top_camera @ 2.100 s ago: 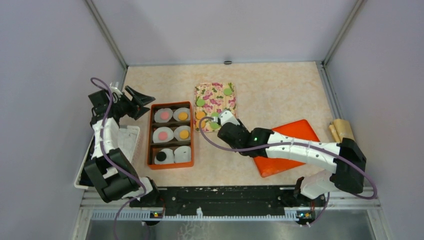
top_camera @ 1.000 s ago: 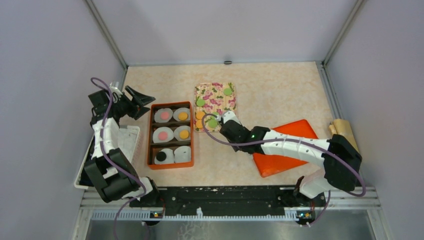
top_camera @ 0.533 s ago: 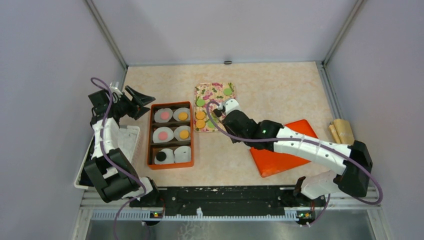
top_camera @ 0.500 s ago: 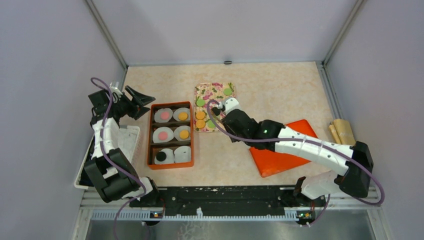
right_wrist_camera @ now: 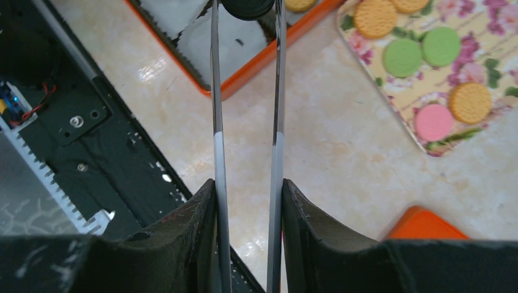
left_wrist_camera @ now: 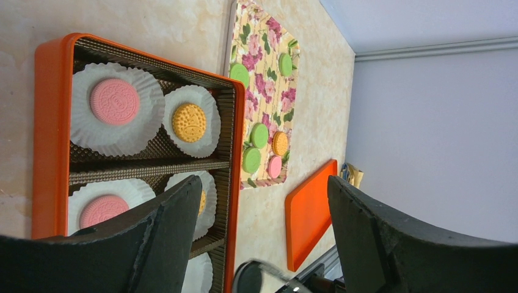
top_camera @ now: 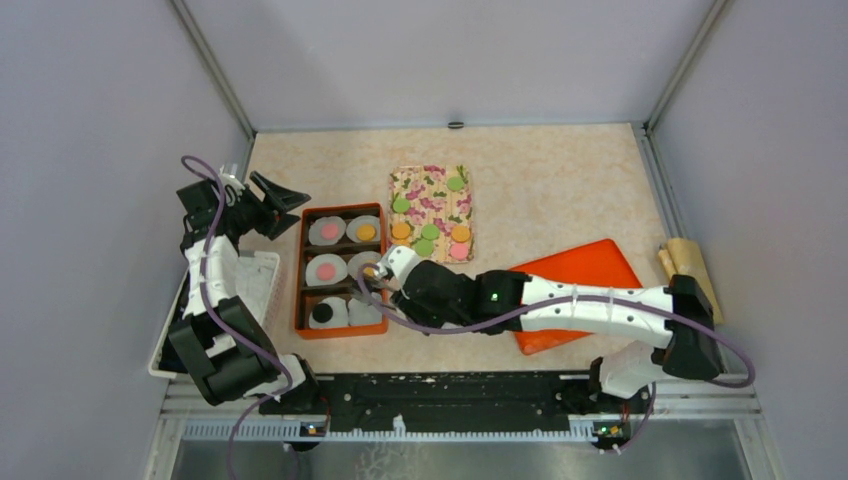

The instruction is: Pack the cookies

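Note:
My right gripper (right_wrist_camera: 247, 183) (top_camera: 412, 282) is shut on a pair of grey-white tongs (right_wrist_camera: 217, 110). The tongs' tips pinch a black cookie (right_wrist_camera: 247, 6) above a white liner (right_wrist_camera: 235, 52) in the near right cell of the orange box (top_camera: 300, 270). The box holds pink (top_camera: 329, 230), orange (top_camera: 366, 231) and black (top_camera: 322, 313) cookies on liners. Several green, orange and pink cookies lie on the floral sheet (top_camera: 437, 205), among them a green one (top_camera: 455, 183) and a pink one (right_wrist_camera: 432, 121). My left gripper (left_wrist_camera: 264, 183) (top_camera: 275, 200) hangs open left of the box, holding nothing.
An orange lid (top_camera: 585, 290) lies flat right of the box, partly under my right arm. A white basket (top_camera: 262, 285) stands at the left edge beside my left arm. A tan bundle (top_camera: 683, 262) rests against the right wall. The black base rail (right_wrist_camera: 73, 122) runs along the near edge.
My right arm has swung from the floral sheet leftward and nearer, carrying the tongs and the black cookie over the box's near right cell. The left arm has not moved.

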